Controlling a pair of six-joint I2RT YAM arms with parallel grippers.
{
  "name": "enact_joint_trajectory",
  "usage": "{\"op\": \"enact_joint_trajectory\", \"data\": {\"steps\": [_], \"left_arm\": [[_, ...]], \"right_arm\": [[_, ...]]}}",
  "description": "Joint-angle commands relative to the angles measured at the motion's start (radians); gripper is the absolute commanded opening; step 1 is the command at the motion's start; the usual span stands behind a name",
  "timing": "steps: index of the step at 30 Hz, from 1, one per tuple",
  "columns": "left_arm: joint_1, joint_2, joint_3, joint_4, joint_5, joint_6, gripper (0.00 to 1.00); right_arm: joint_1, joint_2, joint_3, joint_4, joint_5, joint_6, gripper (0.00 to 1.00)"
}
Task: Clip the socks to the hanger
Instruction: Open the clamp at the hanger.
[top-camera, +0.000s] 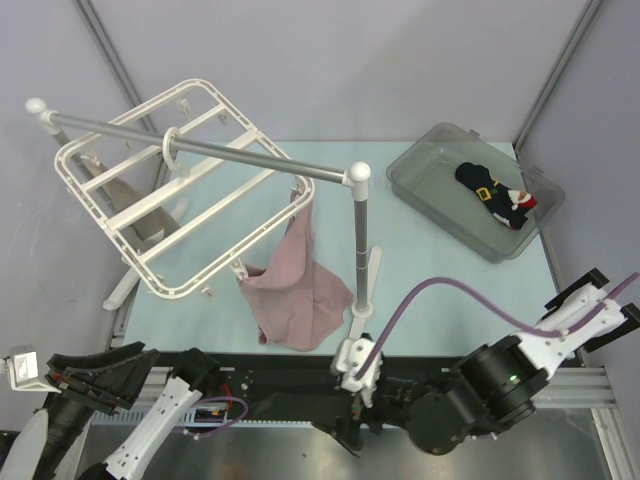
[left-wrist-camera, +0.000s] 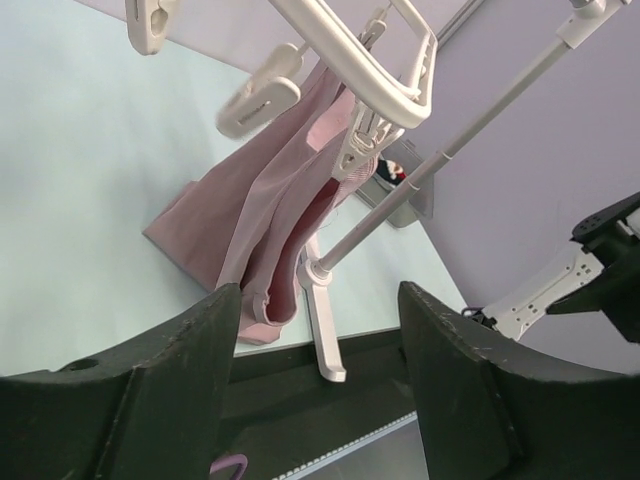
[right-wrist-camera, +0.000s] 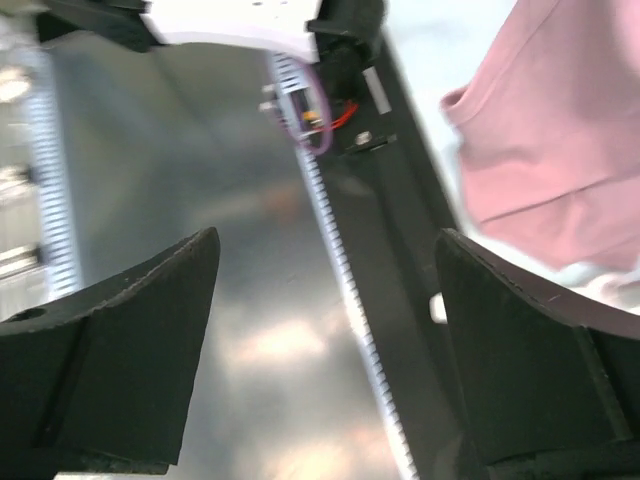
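The socks (top-camera: 494, 193), dark with a yellow band and red-and-white patches, lie in a grey bin (top-camera: 420, 170) at the back right. The white hanger (top-camera: 150, 215) hangs tilted by its hook (top-camera: 171, 146) from the silver rail; it also shows at the top of the left wrist view (left-wrist-camera: 350, 55) with its clips (left-wrist-camera: 258, 96). My left gripper (top-camera: 97, 378) (left-wrist-camera: 318, 300) is open and empty at the near left edge. My right gripper (top-camera: 347, 438) (right-wrist-camera: 325, 240) is open and empty, high over the metal base near the front middle. Both are far from the socks.
A pink cloth (top-camera: 292, 285) (left-wrist-camera: 260, 215) hangs from a hanger clip down to the table. A beige cloth (top-camera: 130, 200) hangs at the hanger's left. The rail stand's post (top-camera: 360, 235) and foot (left-wrist-camera: 322, 325) stand at the front middle. A black rail (right-wrist-camera: 395, 230) runs along the table's near edge.
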Motion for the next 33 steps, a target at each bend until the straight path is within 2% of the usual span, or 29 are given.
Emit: {"op": "enact_joint_trajectory", "data": {"steps": [1, 3, 4, 5, 8, 9, 14, 17, 20, 23, 27, 30, 33], "left_arm": [[-0.008, 0.033, -0.026, 0.03, 0.026, 0.023, 0.68], [-0.009, 0.031, -0.067, 0.085, 0.078, 0.023, 0.67], [-0.008, 0.034, -0.08, 0.131, 0.092, 0.018, 0.65], [-0.008, 0.039, -0.103, 0.15, 0.118, 0.017, 0.63], [-0.008, 0.046, -0.13, 0.223, 0.141, 0.011, 0.61], [-0.008, 0.049, -0.133, 0.237, 0.151, 0.011, 0.6], [-0.008, 0.045, -0.152, 0.291, 0.176, 0.021, 0.6], [-0.008, 0.033, -0.134, 0.283, 0.138, 0.026, 0.58], [-0.006, 0.019, -0.126, 0.273, 0.104, 0.014, 0.58], [-0.008, 0.0, -0.126, 0.265, 0.066, -0.006, 0.58], [-0.006, 0.002, -0.081, 0.234, 0.011, 0.007, 0.57], [-0.006, 0.02, -0.035, 0.199, -0.029, 0.015, 0.56], [-0.006, 0.025, -0.02, 0.191, -0.031, 0.02, 0.56]], "right_arm": [[-0.034, 0.063, 0.043, 0.132, 0.135, -0.157, 0.92], [-0.111, 0.081, 0.008, 0.232, 0.025, -0.174, 0.88], [-0.203, 0.08, -0.009, 0.275, -0.039, -0.174, 0.85], [-0.25, 0.078, -0.053, 0.374, -0.166, -0.18, 0.81], [-0.354, 0.101, -0.092, 0.542, -0.288, -0.218, 0.72], [-0.375, 0.136, -0.093, 0.564, -0.319, -0.241, 0.65], [-0.484, 0.213, -0.142, 0.801, -0.57, -0.382, 0.58], [-0.532, 0.25, -0.145, 0.892, -0.676, -0.404, 0.57], [-0.535, 0.282, -0.149, 0.982, -0.686, -0.479, 0.57], [-0.535, 0.317, -0.165, 1.091, -0.631, -0.525, 0.56], [-0.535, 0.377, -0.17, 1.196, -0.563, -0.593, 0.5], [-0.532, 0.42, -0.167, 1.268, -0.52, -0.645, 0.4], [-0.518, 0.466, -0.155, 1.331, -0.439, -0.7, 0.4]]}}
